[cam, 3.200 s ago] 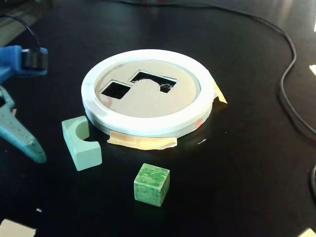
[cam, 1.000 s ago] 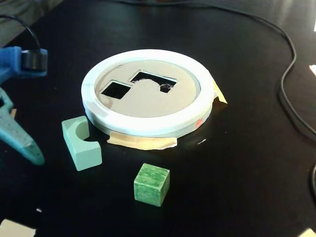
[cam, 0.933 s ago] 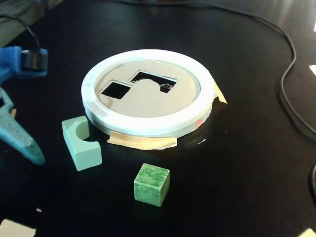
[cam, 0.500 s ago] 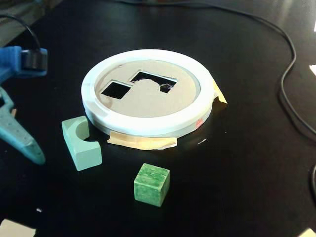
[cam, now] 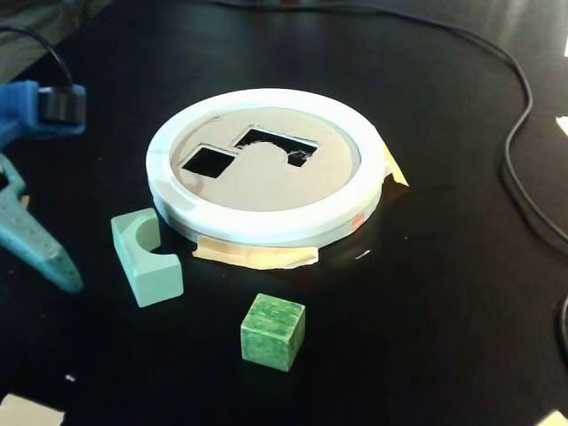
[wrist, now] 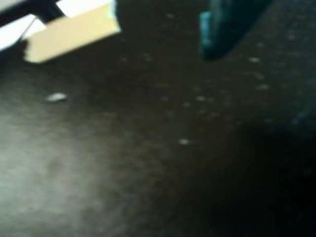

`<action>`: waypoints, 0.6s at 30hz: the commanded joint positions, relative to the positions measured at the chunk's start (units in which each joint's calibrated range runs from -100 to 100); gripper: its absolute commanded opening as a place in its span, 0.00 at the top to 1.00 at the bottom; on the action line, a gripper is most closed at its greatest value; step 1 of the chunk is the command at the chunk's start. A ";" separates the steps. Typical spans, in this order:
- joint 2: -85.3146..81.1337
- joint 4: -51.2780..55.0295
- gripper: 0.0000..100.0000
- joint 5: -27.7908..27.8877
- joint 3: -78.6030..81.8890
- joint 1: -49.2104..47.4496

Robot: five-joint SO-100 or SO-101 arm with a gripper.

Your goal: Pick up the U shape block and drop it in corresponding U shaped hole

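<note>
In the fixed view the pale mint U shape block (cam: 145, 257) lies on the black table, just left of the front of the white-rimmed tan disc (cam: 266, 226). The U shaped hole (cam: 275, 145) is the wide dark cutout at the back of the disc. My gripper (cam: 60, 277) is at the far left edge, left of the block and apart from it. Only one teal finger (cam: 31, 235) shows there, and only one blurred teal finger (wrist: 222, 29) shows in the wrist view. Nothing is seen in the gripper. The second finger is out of view.
A darker green cube (cam: 272, 331) sits in front of the disc. A small square hole (cam: 209, 161) lies left of the U hole. Tan tape (cam: 257, 256) sticks out under the rim. A black cable (cam: 515, 133) runs along the right. A tan tape piece (wrist: 69, 32) shows in the wrist view.
The teal finger at the left edge has shifted only slightly. The blocks and disc have not moved.
</note>
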 commanded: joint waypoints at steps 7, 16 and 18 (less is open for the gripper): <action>0.74 -1.27 0.00 -0.44 -21.04 -17.23; 27.16 -1.37 0.00 0.20 -33.34 -17.73; 36.03 -1.37 0.00 0.63 -38.89 -19.10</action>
